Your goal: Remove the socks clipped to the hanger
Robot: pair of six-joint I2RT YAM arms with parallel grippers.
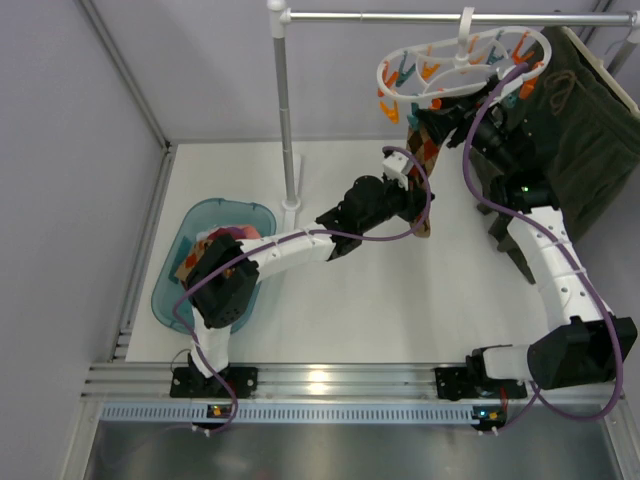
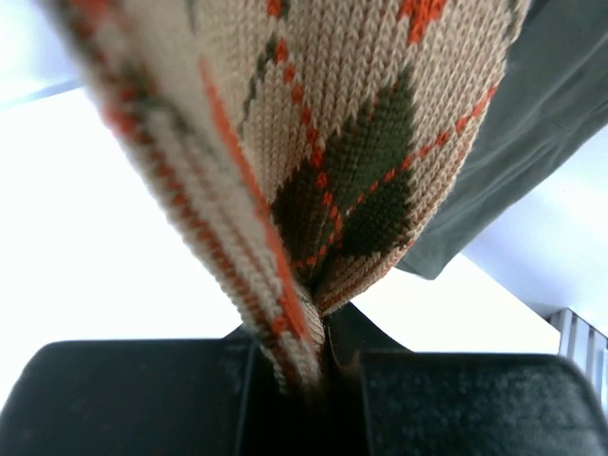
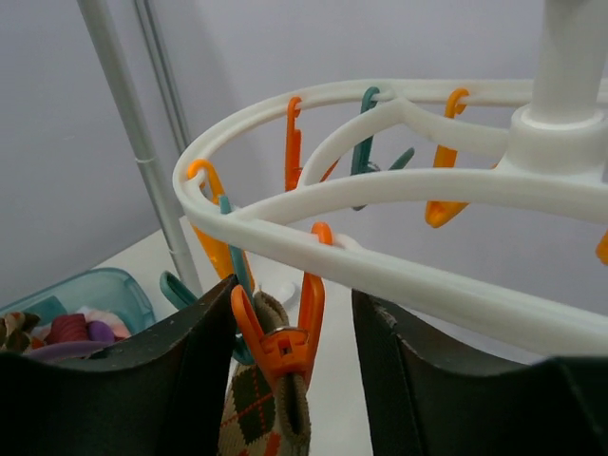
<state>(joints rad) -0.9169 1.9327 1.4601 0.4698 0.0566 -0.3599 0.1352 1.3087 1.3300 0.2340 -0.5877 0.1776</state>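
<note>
While the beige knitted argyle sock [image 2: 361, 161] hangs from an orange plastic clothespin [image 3: 283, 350] on the white oval hanger [image 3: 399, 280] above the desk's far right corner, the left gripper [image 2: 309, 380] clamps its lower end to hold it taut and the right gripper [image 3: 294, 318], jaws wide, straddles the pin, likely to squeeze it open.

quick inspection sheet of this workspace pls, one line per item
surface: white table, blue tub at left holding loose socks
job's things: argyle sock hangs from orange clip on white hanger
clutter: dark green cloth hamper at the right
grippers: left gripper shut on the sock's lower end; right gripper open, straddling the clip
cables: purple cables hang in loose loops
surroundings: metal pole, grey walls
</note>
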